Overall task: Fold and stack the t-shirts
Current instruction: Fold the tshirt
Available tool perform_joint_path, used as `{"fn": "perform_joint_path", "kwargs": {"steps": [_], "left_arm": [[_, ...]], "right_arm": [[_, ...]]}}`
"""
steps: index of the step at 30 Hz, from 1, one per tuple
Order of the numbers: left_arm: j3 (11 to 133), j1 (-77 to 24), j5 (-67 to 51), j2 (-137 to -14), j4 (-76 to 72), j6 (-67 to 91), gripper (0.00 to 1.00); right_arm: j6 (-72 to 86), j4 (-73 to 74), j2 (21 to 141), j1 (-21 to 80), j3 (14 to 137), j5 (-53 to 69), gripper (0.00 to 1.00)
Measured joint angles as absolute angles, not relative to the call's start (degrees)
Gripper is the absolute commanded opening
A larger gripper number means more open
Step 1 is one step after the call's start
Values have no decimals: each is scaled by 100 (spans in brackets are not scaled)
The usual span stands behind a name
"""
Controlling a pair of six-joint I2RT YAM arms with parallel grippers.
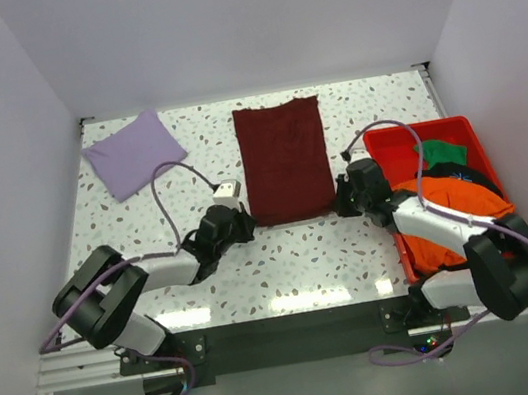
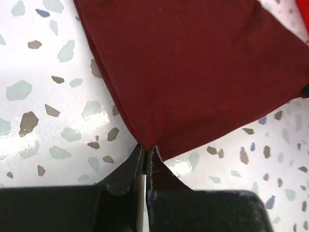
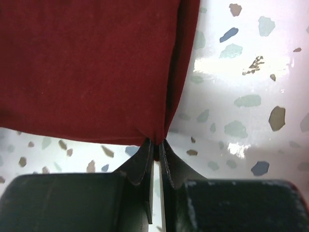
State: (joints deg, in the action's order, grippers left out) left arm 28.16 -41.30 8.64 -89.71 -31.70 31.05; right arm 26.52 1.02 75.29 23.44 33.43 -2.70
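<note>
Okay, left end effector (image 2: 146, 153) and right end effector (image 3: 157, 143) pinch maroon shirt's (image 1: 284, 159) near corners; orange shirt (image 1: 483, 204) in bin (image 1: 393, 148) half-hidden under right arm (image 1: 427, 216).

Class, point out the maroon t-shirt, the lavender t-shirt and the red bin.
maroon t-shirt (image 1: 284, 159), top external view, middle of the cloth
lavender t-shirt (image 1: 133, 153), top external view, middle of the cloth
red bin (image 1: 390, 150), top external view, bare far-left corner

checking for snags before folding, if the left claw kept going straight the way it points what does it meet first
The maroon tee: the left claw is shut on its near corner and points across the cloth, so it would likely bunch that tee first.
</note>
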Motion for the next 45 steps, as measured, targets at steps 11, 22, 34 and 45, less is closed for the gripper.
{"fn": "perform_joint_path", "kwargs": {"steps": [11, 22, 34, 45], "left_arm": [[2351, -4362, 777, -6932, -2342, 3262, 0], [2425, -4777, 792, -5774, -1813, 3341, 0], [2980, -3885, 143, -7430, -2416, 3343, 0], [3750, -3188, -770, -8571, -2974, 3350, 0]], "right_arm": [[2762, 1483, 5902, 3328, 3332, -652, 0], [2884, 2578, 4838, 3682, 3983, -1415, 0], [2456, 2132, 6713, 3341, 5100, -2010, 0], [2056, 1772, 7848, 2781, 6163, -1951, 0]]}}
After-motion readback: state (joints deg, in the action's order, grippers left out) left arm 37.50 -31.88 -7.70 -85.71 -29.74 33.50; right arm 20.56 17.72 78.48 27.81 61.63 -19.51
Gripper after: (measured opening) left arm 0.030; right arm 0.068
